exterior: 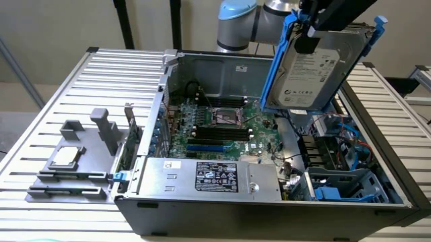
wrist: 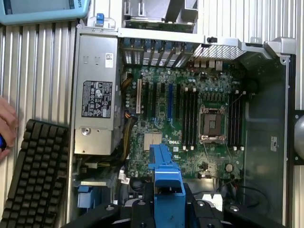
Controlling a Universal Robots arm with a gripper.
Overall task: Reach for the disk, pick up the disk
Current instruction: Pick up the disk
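hanging above the open computer case [exterior: 269, 212] — the disk [exterior: 313, 65] stands on end, jaws clamped on it.

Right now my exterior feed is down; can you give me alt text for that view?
The pincer holds the disk, a silver hard drive in a blue caddy, tilted in the air above the open computer case. Below lie the motherboard and the grey power supply; a grey fixture sits on the slatted table at the exterior view's left.
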